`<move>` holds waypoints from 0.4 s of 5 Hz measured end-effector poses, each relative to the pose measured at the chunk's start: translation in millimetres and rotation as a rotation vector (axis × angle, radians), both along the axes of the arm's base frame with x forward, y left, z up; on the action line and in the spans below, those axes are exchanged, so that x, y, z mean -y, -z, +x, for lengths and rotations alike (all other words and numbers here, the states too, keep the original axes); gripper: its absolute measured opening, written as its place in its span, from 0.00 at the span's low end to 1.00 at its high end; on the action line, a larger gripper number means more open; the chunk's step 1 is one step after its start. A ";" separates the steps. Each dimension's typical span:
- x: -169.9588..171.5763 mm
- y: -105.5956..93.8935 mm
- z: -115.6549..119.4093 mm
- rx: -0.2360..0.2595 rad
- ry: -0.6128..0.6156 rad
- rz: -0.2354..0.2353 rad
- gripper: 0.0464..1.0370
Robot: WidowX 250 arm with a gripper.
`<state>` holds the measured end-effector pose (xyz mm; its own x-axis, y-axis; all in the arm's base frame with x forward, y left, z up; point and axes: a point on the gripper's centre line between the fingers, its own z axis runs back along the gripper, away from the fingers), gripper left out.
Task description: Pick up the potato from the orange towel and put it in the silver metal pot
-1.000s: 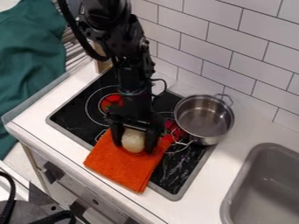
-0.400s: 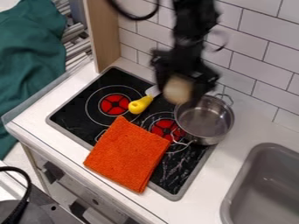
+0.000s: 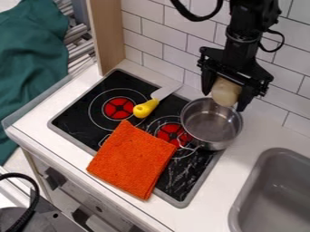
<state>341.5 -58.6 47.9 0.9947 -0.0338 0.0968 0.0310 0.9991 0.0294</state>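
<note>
The black gripper (image 3: 224, 97) hangs at the upper right of the camera view, above the back rim of the steel pot. Its fingers are closed around a pale, roundish, cream-coloured object (image 3: 225, 92), one on each side of it. Below is the metal pot (image 3: 212, 121), with two wire handles, at the right side of the stove. An orange folded cloth (image 3: 132, 159) lies over the front of the black cooktop. Left of the pot, a knife with a yellow handle (image 3: 145, 108) rests near the back edge, its blade pointing toward the wall.
The black cooktop (image 3: 84, 118) has red burner marks and a grey frame. A grey sink (image 3: 272, 192) is set into the white counter at the lower right. White wall tiles (image 3: 172, 43) stand behind, with a wooden panel (image 3: 109, 34) at the back left.
The gripper has lifted the pale object off the orange cloth and carried it up and right to above the pot's back edge. The knife, previously mostly hidden behind the arm, is now uncovered.
</note>
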 end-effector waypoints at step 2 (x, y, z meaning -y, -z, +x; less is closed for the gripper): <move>-9.6 13.3 -8.5 -0.020 -0.060 -0.050 0.97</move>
<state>333.0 -49.0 34.6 0.9965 0.0308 0.0773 -0.0293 0.9994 -0.0207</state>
